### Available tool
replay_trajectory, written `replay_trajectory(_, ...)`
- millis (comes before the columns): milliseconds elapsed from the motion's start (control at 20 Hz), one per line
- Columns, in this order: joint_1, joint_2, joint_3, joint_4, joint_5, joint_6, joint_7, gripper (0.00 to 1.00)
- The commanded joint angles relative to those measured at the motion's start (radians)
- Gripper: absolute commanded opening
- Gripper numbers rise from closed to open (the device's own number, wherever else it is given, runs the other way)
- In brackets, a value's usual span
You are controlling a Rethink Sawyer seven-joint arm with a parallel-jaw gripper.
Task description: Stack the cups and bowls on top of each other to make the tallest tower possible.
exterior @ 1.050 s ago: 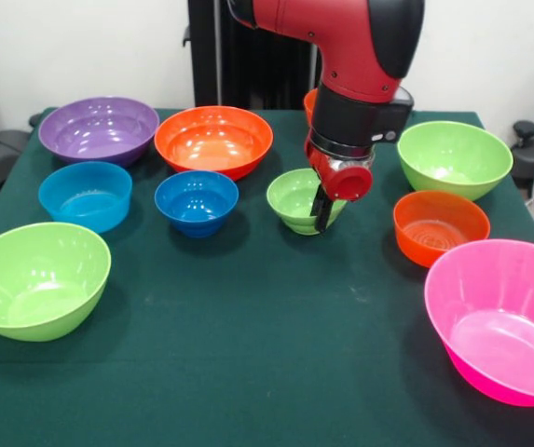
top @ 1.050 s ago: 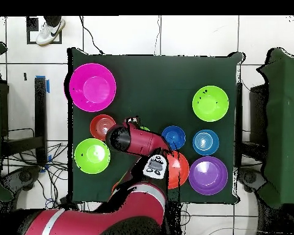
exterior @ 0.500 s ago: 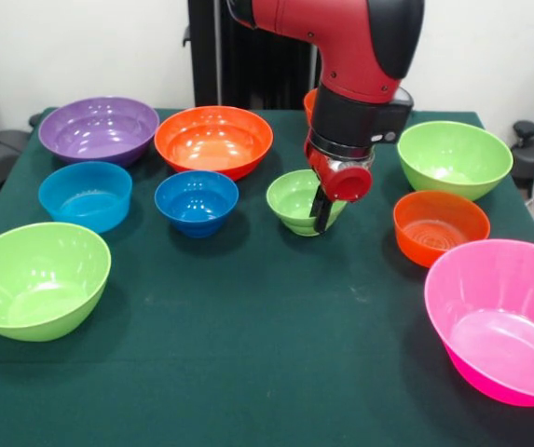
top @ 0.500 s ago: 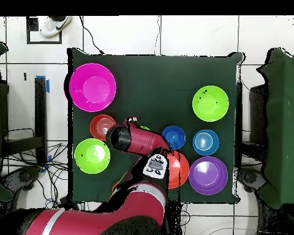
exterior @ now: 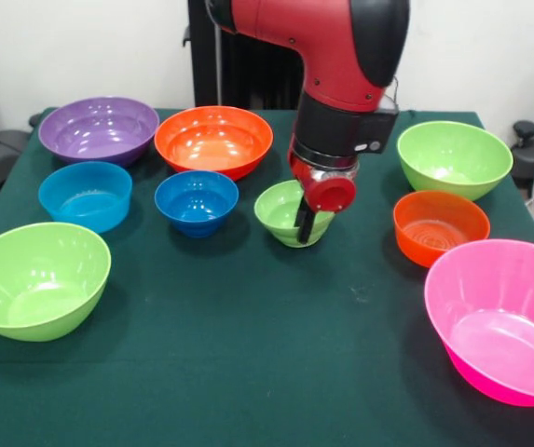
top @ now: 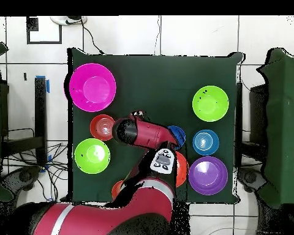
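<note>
Nearest in the front view, a large pink bowl (exterior: 501, 319) sits at the right corner of the dark green surface (exterior: 248, 372), and a large lime green bowl (exterior: 35, 279) sits at the left corner. Both stand upright with their openings up.

Further back, a small orange bowl (exterior: 440, 226) stands just behind the pink one. Around the middle of the surface a small lime green bowl (exterior: 285, 212) is tilted a little, and the gripper (exterior: 304, 226) is at its rim: one dark finger runs down the outside of the near wall, so the gripper appears closed on that rim, with the other finger hidden inside the bowl. The red and black arm (exterior: 341, 56) comes down onto it from above. To the left of this bowl stands a dark blue bowl (exterior: 197, 201), near it but apart, and further left a lighter blue bowl (exterior: 85, 195).

In the back row a purple bowl (exterior: 99, 128) stands at the left, a wide orange bowl (exterior: 213, 140) just beside it, and another lime green bowl (exterior: 454, 156) at the right.

No bowl rests on or in another; each stands alone on the surface. In the overhead view the arm covers the small green bowl completely.
</note>
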Motion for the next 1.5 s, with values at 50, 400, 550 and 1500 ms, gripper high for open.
replay_trajectory(50, -0.047, 0.052, 0.065, -0.105, -0.094, 0.101, -0.130, 0.00)
replay_trajectory(400, -0.077, 0.057, 0.070, -0.157, -0.186, 0.151, -0.189, 0.00)
replay_trajectory(550, -0.079, 0.075, 0.067, -0.195, -0.226, 0.168, -0.197, 0.00)
replay_trajectory(1500, -0.106, 0.131, 0.066, -0.380, -0.247, 0.285, -0.122, 0.00)
